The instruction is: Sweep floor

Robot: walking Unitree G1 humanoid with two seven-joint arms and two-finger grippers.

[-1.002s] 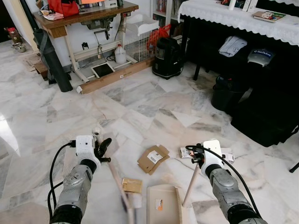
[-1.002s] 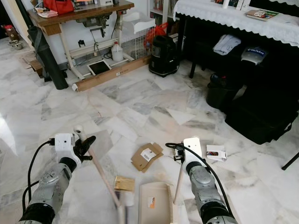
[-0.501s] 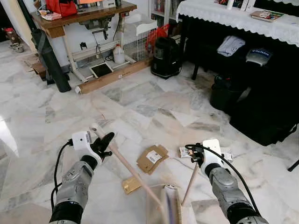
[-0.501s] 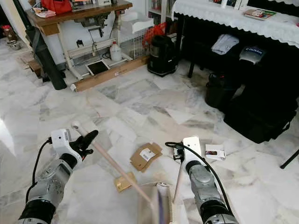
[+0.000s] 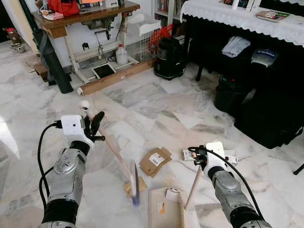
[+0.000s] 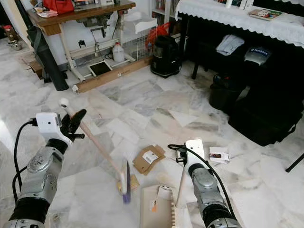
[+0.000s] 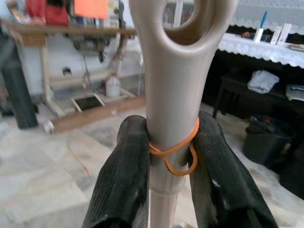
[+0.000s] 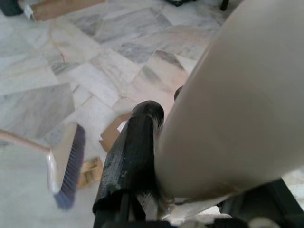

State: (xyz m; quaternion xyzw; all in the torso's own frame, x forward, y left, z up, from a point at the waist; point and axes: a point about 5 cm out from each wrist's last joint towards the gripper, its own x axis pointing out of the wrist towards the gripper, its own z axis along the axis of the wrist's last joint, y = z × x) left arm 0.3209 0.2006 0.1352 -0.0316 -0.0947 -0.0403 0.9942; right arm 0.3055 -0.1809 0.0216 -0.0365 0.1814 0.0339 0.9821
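Now we see the broom (image 6: 95, 147) running diagonally across the lower left of the frame, its beige handle rising toward the upper left and its blurred brush head (image 6: 124, 180) just above the marble floor (image 6: 142, 102) at lower centre. Our left end effector (image 7: 164, 156) is clamped on the handle near its looped top, one black finger (image 7: 121, 180) on each side, with an orange rubber band (image 7: 173, 152) wound round the handle between them. The brush head hovers just beside a small tan scrap (image 5: 137, 186), with a flattened cardboard piece (image 6: 148, 158) a little further up and right. Near the bottom centre lies the beige dustpan (image 6: 159, 211), its pale handle (image 6: 181, 183) gripped by our right end effector (image 6: 183, 159). A small white packet (image 6: 218, 154) rests on the floor right of that. Along the top of the frame stand a sewing surface (image 6: 80, 14), a black vacuum (image 6: 164, 57) and a lace-covered surface (image 6: 237, 16).
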